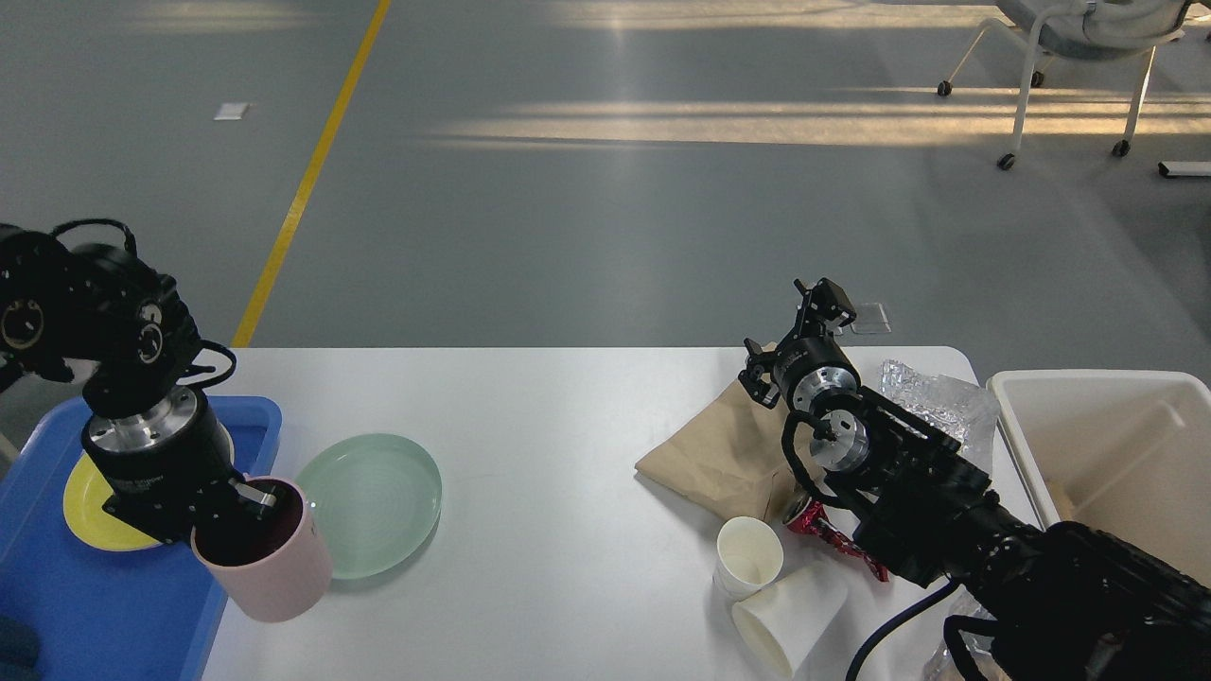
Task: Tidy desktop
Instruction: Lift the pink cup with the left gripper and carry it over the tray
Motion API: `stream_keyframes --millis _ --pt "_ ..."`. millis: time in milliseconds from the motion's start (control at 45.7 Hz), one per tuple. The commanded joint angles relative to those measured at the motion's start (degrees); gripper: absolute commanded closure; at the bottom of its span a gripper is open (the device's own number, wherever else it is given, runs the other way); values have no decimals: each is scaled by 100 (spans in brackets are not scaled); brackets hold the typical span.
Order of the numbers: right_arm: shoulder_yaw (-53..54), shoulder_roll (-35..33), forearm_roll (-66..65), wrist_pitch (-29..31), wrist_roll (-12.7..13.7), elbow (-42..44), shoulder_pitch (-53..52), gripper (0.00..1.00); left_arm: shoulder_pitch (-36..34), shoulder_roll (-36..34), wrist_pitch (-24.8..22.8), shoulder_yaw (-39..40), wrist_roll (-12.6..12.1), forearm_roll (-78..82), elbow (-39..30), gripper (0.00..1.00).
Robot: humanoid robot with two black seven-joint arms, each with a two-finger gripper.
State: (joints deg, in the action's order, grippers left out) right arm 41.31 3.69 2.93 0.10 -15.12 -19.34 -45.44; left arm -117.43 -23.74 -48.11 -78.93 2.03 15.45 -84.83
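Observation:
The white desktop (549, 426) spans the lower half of the head view. My left gripper (248, 499) is shut on the rim of a pink cup (274, 577), one finger inside it, and holds it tilted above the right edge of the blue tray (114, 615). In the tray lies a yellow plate (85, 511), partly hidden by my left wrist. A pale green plate (378, 497) lies on the desktop just right of the cup. My right gripper (821, 305) hovers over the far edge beyond a brown paper bag (719, 445); its two fingers are open.
Two white paper cups, one upright (747, 558) and one lying on its side (790, 619), sit near the front right beside a red object (818, 530). Crumpled clear plastic (937, 397) lies by the cream bin (1107, 445) at the right. A wheeled chair (1069, 57) stands far back.

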Motion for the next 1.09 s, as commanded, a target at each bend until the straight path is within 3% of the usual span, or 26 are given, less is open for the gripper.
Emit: stream_keyframes --millis 0,219,460,635,744,919,1073 --pt "0 0 -3 -1 0 0 0 0 -974 -149 -689 1 -1 2 -51 100" --pt "0 0 -3 -1 0 0 0 0 -2662 -386 -689 -17 61 -16 -25 100" --pt "0 0 -3 -1 0 0 0 0 -2690 -465 -689 -289 8 19 -8 100" --pt "0 0 -3 8 0 0 0 0 -1505 -562 -689 -395 -80 46 19 100" --pt "0 0 -3 -1 0 0 0 0 -511 -763 -648 -351 -430 72 36 100" --pt "0 0 -3 -1 0 0 0 0 992 -1133 872 -26 -1310 133 291 100" --pt "0 0 -3 -1 0 0 0 0 2021 -1142 1268 334 -1442 563 765 100"
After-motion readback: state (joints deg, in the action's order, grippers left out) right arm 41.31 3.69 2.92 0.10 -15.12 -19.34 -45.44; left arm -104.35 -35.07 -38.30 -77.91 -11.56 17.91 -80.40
